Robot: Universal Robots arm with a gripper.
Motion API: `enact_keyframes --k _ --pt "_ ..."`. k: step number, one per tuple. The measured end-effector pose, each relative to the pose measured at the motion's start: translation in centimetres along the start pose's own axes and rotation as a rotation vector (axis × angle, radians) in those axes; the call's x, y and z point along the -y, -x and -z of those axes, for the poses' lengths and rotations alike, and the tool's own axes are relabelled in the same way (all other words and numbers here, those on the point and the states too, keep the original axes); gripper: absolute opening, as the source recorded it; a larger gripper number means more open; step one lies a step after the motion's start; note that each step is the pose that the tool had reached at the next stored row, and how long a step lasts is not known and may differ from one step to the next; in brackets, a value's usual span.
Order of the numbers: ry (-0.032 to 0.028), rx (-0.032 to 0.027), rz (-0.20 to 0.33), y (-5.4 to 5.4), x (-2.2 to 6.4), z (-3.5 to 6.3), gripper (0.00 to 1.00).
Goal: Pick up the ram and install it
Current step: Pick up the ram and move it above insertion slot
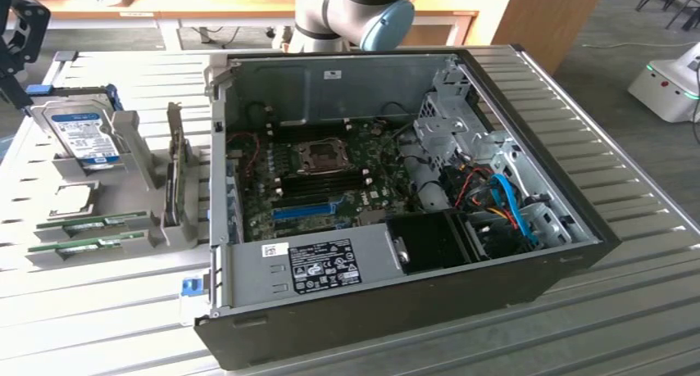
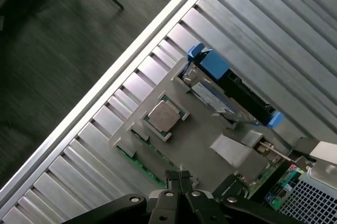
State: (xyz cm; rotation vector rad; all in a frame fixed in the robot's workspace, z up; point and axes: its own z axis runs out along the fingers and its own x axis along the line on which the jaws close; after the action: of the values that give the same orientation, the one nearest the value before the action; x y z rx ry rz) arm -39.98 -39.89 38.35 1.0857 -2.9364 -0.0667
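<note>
Two green ram sticks [image 1: 93,223] lie edge-up in slots at the near end of a grey holder [image 1: 131,159], to the exterior view's left of the open computer case [image 1: 415,188]. In the wrist view a ram stick [image 2: 138,162] shows as a thin green strip along the holder's edge. My gripper [image 2: 179,179] hangs high above the holder with its black fingers pressed together and nothing between them. It also appears as a dark shape, my gripper [image 1: 20,73], at the exterior view's far left, above the hard drive. The motherboard [image 1: 328,179] lies exposed inside the case.
The holder also carries a silver hard drive with blue label [image 1: 82,134], a square processor chip [image 2: 164,116] and an upright card [image 1: 175,167]. Everything rests on a ribbed metal table [image 1: 612,310], whose edge [image 2: 105,82] drops to dark floor. The arm's base [image 1: 350,15] stands behind the case.
</note>
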Motion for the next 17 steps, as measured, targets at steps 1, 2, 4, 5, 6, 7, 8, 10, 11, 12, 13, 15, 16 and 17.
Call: enact_keyframes --k 1,2,4,5,6,7,8,10,11,12,13,15,16,17 --pt "0.0001 -0.0007 0.014 0.00 0.00 0.00 0.11" --pt "0.0001 -0.0012 0.026 0.00 0.00 -0.01 0.11" --pt "0.0002 -0.0023 0.052 0.00 0.00 -0.02 0.11" --pt "0.0003 -0.0029 0.065 0.00 0.00 -0.02 0.11" --pt "0.0003 -0.0034 0.077 0.00 0.00 -0.03 0.11" --pt "0.0004 -0.0040 0.090 0.00 0.01 -0.03 0.11" --pt "0.0005 -0.0045 0.103 0.00 0.01 -0.04 0.11" --pt "0.0006 -0.0056 0.128 0.00 0.01 -0.05 0.11" --pt "0.0007 -0.0062 0.140 0.00 0.01 -0.05 0.11" --pt "0.0008 -0.0066 0.153 0.00 0.01 -0.06 0.11" --pt "0.0008 -0.0072 0.165 0.00 0.00 -0.06 0.11" --pt "0.0010 -0.0084 0.192 0.00 0.00 -0.07 0.11" --pt "0.0010 -0.0089 0.204 0.00 0.00 -0.08 0.11" --pt "0.0011 -0.0095 0.217 0.00 0.01 -0.08 0.11"
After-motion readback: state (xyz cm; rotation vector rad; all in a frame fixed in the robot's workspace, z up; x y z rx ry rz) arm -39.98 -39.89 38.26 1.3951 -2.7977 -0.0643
